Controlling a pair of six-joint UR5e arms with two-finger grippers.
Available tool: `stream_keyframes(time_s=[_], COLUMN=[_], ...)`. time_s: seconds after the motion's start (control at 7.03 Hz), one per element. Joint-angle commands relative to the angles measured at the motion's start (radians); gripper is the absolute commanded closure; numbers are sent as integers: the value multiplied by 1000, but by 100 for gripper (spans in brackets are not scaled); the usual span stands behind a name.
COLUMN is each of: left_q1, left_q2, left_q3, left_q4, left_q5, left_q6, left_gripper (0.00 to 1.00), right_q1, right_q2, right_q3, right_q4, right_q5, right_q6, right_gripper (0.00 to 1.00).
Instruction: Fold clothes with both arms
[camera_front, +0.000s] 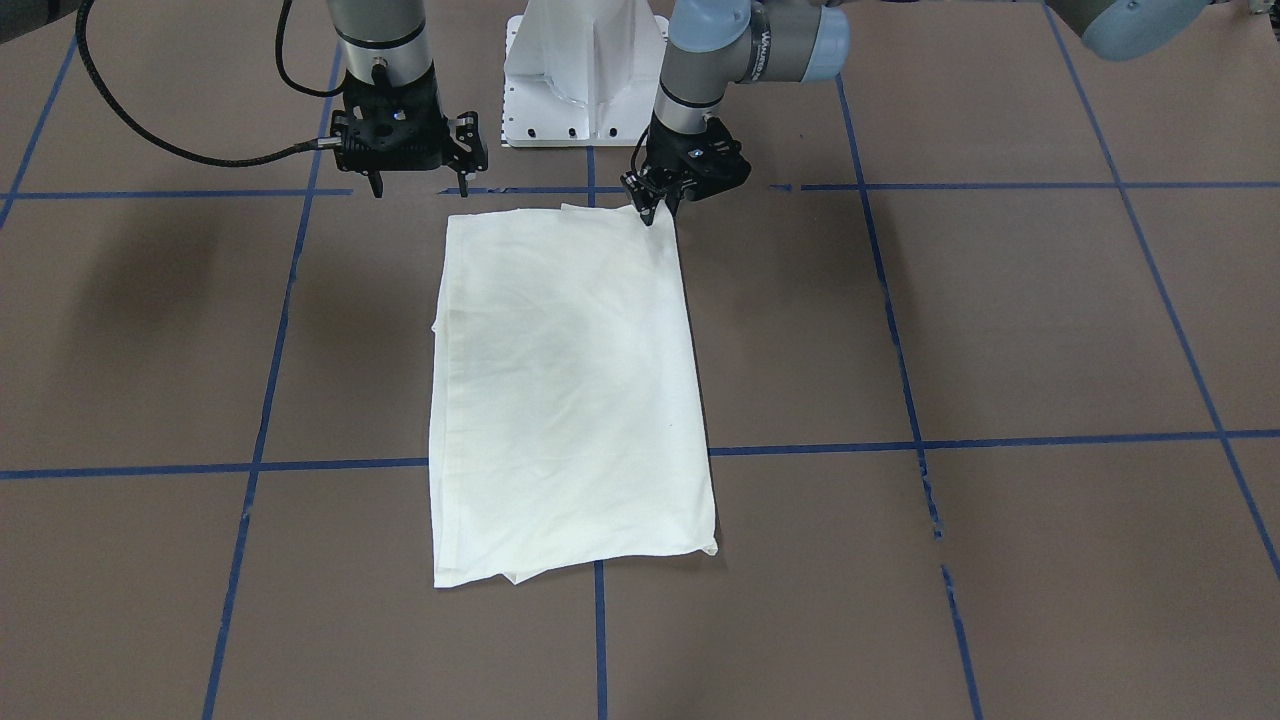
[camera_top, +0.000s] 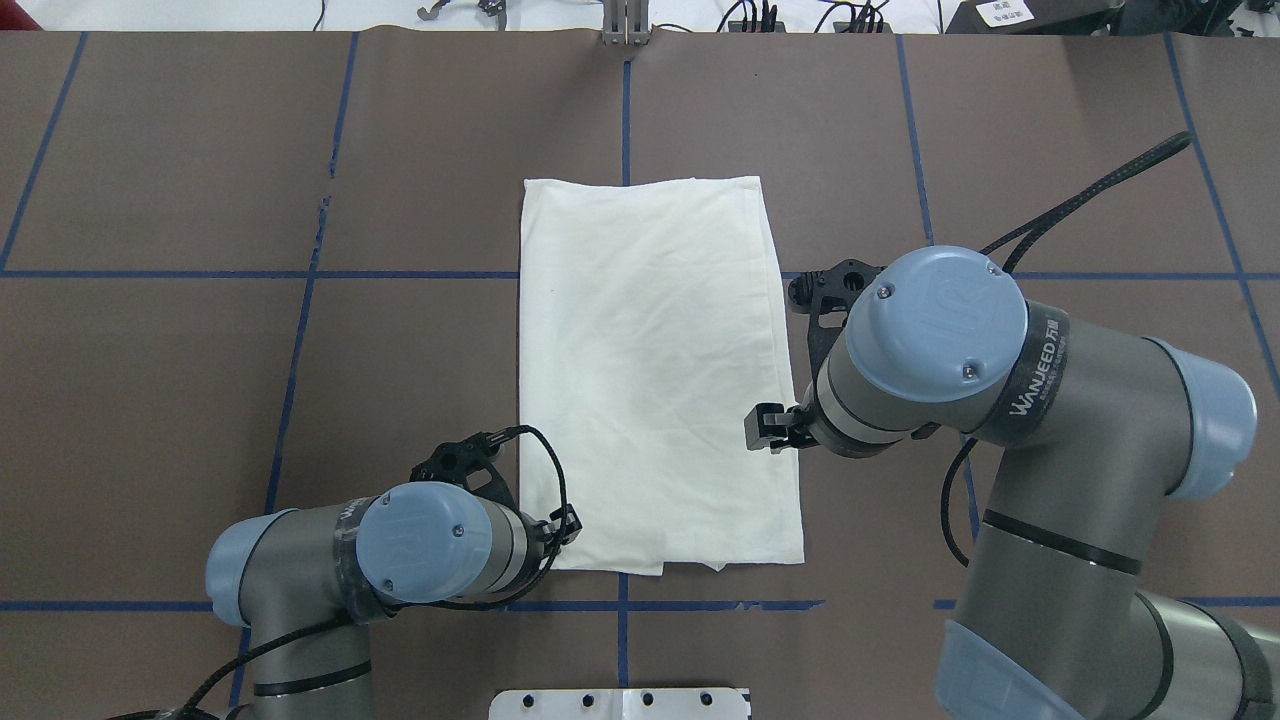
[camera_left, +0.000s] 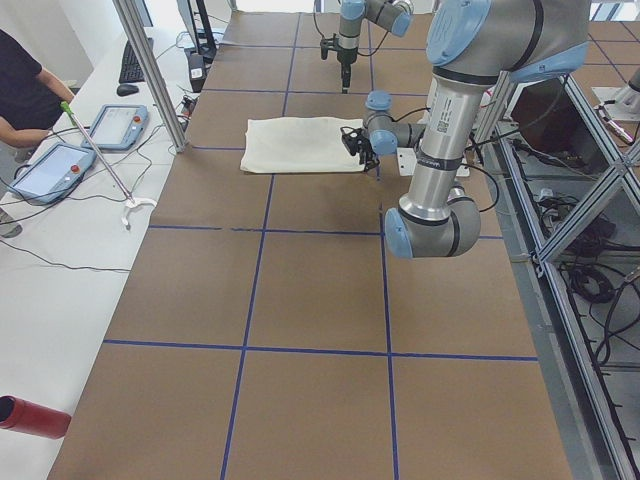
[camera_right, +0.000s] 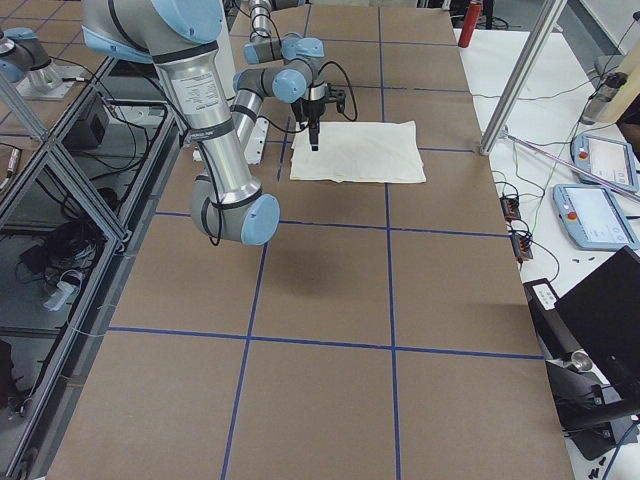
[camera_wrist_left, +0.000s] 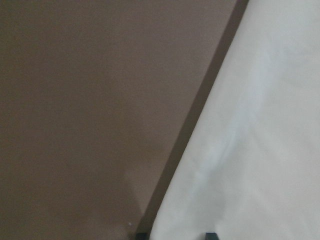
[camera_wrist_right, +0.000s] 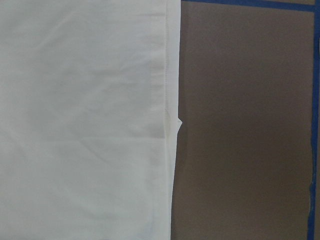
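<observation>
Fingers of the left gripper (camera_front: 655, 212) stand slightly parted at a robot-side corner of the folded T-shirt (camera_front: 570, 390). The right gripper (camera_front: 420, 188) is spread wide, empty, raised near the other corner. The T-shirt lies flat at the middle of the tabletop (camera_front: 1000, 330).

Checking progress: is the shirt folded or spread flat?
Folded: the shirt lies as a narrow rectangle, no sleeves or print showing, layers peeking out at one end.

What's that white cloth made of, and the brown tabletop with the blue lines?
White cloth: soft matte fabric, probably a cotton knit; it creases and has a stitched hem.
Brown tabletop: matte sheet, maybe paper or board; no shine, hard to be sure.
Blue lines: likely stuck-on tape; the edges look ragged and broken in places.
</observation>
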Motion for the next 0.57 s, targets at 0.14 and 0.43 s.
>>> stream_keyframes(time_s=[0.14, 0.43], left_q1=[-1, -3], left_q2=[5, 10], left_q3=[-21, -58], left_q4=[0, 5], left_q5=[-1, -8], left_q6=[18, 79], left_gripper=[100, 100], right_q1=[-3, -21], right_q2=[-2, -6], right_q3=[1, -1], right_q4=[0, 5], right_q5=[0, -2], right_q6=[2, 146], right_gripper=[0, 0])
